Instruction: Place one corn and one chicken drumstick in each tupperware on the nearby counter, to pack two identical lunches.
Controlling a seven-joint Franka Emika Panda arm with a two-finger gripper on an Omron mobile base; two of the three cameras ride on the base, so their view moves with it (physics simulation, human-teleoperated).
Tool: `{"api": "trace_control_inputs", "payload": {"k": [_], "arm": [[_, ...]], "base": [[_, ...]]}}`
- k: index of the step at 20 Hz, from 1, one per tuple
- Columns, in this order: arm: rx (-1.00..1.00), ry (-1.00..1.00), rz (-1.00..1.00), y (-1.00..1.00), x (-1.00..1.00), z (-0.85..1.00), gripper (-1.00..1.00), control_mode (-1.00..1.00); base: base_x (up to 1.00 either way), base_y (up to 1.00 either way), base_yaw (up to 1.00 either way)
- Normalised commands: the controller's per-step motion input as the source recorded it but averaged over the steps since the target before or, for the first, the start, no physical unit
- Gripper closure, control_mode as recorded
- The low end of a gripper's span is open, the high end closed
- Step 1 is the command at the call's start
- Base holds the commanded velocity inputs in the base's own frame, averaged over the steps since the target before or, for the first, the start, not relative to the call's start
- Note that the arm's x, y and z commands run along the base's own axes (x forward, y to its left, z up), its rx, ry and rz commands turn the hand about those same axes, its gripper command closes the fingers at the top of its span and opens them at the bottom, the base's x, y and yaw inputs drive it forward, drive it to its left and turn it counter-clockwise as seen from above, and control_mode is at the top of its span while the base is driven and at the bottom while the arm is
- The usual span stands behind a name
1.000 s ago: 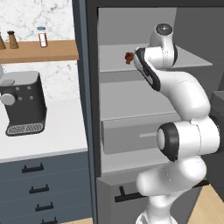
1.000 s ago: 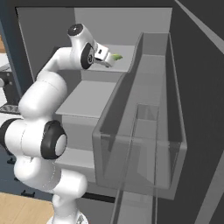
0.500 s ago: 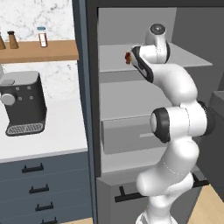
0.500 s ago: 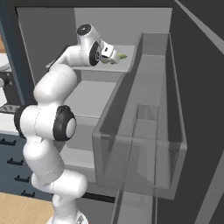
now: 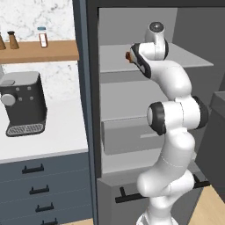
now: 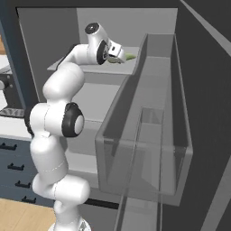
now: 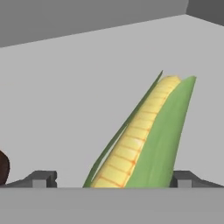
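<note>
The arm reaches up into an open fridge [image 5: 132, 110], its hand at the top shelf [image 5: 114, 59]. In the hand view the gripper [image 7: 111, 179] stands wide open, 1 dark fingertip at each side of the bottom edge, and a corn cob [image 7: 142, 140] lies between them on the pale grey shelf floor. This cob is yellow with green husk on both sides, its tip pointing away from the hand and leaning toward the right of that view. The left fingertip is apart from the cob, the right one meets the husk's edge in the view; whether anything touches it lower down is hidden by the bottom of the view.

At the far left edge of the hand view a dark reddish-brown rounded shape [image 7: 3, 168] shows, cut off by the frame. In the left base view a small orange-brown bit [image 5: 128, 56] shows on the same shelf just beside the hand. In the right base view the green husk end [image 6: 129, 57] pokes out past the hand on the shelf.

To the left of the fridge, the white bench [image 5: 44, 136] carries a black coffee machine [image 5: 23, 103] over dark drawers with black handles. Above it a wooden wall shelf [image 5: 39, 50] holds 3 small bottles.
</note>
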Motion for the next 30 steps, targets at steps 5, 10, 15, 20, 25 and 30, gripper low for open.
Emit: {"api": "trace_control_inputs", "payload": {"k": [5,10,15,20,25,30], "arm": [[0.0,-0.17,0.0,-0.3,0.2,-0.33,-1.0,-1.0],[0.0,-0.25,0.0,-0.16,0.18,-0.17,-1.0,-1.0],[0.0,-0.2,-0.01,-0.21,0.32,-0.15,-1.0,-1.0],[0.0,-0.03,-0.02,-0.23,0.36,-0.1,1.0,-1.0],[0.0,0.55,-0.02,-0.14,-0.24,-0.33,1.0,-1.0],[0.0,0.41,0.0,0.0,-0.74,-0.12,1.0,-1.0]], "base": [[0.0,0.0,0.0],[0.0,0.0,0.0],[0.0,0.0,0.0],[0.0,0.0,0.0],[0.0,0.0,0.0],[0.0,0.0,0.0]]}}
